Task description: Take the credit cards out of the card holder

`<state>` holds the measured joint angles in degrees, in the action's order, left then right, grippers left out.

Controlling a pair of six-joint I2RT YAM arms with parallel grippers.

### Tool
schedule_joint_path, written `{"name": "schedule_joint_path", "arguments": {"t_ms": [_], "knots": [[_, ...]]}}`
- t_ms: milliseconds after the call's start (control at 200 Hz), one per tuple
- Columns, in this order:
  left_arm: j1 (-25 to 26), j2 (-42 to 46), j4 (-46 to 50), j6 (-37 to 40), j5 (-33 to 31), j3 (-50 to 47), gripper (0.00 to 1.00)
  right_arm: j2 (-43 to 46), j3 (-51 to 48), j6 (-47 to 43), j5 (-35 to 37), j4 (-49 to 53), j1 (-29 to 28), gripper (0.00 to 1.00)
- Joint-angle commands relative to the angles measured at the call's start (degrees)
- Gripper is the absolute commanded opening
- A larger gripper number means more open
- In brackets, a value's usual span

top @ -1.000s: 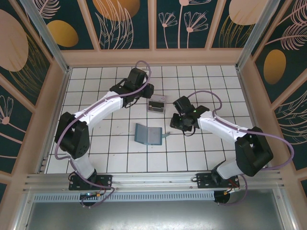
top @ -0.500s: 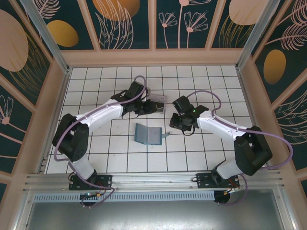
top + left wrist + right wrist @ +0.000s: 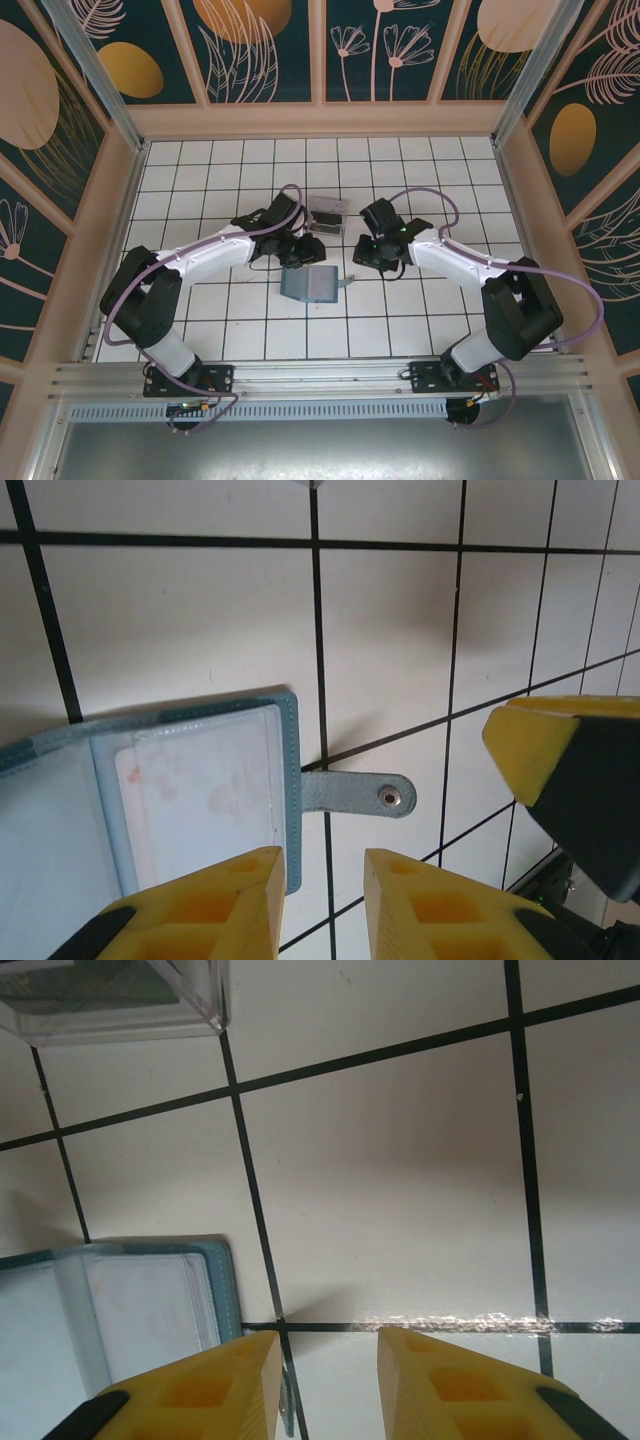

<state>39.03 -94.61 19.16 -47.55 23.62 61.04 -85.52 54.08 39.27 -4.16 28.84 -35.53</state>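
Left wrist: card holder [image 3: 180,800] w/ strap [image 3: 350,792]

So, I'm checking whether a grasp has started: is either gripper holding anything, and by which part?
Nothing is held. The left gripper is open over the wallet; the right gripper is open over floor tiles.

The left arm reached toward frame centre; the left gripper [image 3: 300,250] and right gripper [image 3: 368,256] hovered with jaws slightly parted.
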Motion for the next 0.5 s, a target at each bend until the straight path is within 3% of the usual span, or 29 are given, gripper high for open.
{"name": "schedule_joint_path", "arguments": {"t_ms": [0, 495], "knots": [[0.8, 0.2, 0.4, -1.5, 0.8, -0.9, 0.29, -0.6, 0.3, -1.1, -0.4, -1.7, 0.5, 0.32], [5.2, -8.3, 4.4, -1.7, 0.0, 3.6, 0.29, 0.9, -2.0, -2.2, -1.0, -3.1, 2.9, 0.32]]}}
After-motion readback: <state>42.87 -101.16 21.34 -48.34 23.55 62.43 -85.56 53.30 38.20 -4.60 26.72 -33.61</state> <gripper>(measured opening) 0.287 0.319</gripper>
